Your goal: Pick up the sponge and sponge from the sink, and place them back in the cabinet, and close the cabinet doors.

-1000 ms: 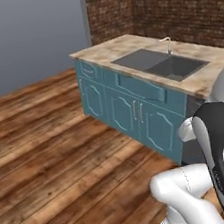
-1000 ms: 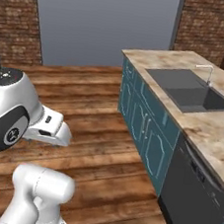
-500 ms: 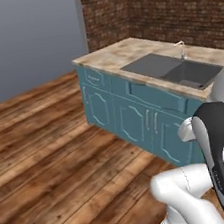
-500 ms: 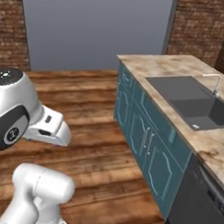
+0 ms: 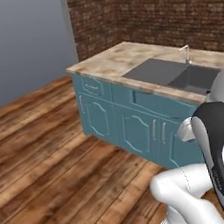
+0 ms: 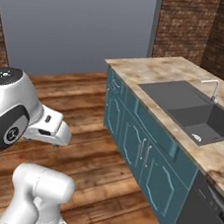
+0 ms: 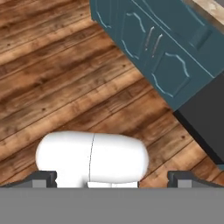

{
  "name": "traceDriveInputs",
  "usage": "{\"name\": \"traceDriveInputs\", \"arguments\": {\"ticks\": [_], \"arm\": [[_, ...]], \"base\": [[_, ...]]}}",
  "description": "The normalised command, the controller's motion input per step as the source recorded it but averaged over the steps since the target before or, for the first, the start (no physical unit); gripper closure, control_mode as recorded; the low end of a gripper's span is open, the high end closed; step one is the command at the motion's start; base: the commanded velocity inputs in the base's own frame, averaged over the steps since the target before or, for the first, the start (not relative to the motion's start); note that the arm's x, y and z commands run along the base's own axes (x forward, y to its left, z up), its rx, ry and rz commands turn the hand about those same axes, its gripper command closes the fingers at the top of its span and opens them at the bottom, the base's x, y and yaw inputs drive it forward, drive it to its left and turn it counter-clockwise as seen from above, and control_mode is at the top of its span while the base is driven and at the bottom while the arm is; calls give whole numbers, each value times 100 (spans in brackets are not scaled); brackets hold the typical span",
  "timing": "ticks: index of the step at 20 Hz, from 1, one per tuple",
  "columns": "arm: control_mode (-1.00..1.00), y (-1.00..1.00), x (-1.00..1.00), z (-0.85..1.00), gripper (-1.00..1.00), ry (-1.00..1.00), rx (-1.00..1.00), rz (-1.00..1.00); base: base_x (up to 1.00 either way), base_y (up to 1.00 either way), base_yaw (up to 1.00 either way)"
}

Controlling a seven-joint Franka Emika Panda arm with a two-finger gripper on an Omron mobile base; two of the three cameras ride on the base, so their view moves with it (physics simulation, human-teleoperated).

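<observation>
The base has driven nearer, so the sink in the worktop looms larger, sponges too small to tell, while the fingers stand spread wide over the floor.

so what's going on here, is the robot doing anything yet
Nothing is being handled yet. The arm is folded up over the wooden floor, short of the counter. Its gripper is open and holds nothing. The sink lies ahead in the counter, and the teal doors below it are shut.
</observation>
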Motion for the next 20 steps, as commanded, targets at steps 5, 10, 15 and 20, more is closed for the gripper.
{"name": "traceDriveInputs", "arguments": {"ticks": [5,10,15,20], "arm": [[100,0,0,0,-100,0,0,0],[100,0,0,0,-100,0,0,0],[100,0,0,0,-100,0,0,0],[100,0,0,0,-100,0,0,0]], "base": [[72,2,-27],[69,8,-29],[66,17,-30],[61,22,-29]]}}
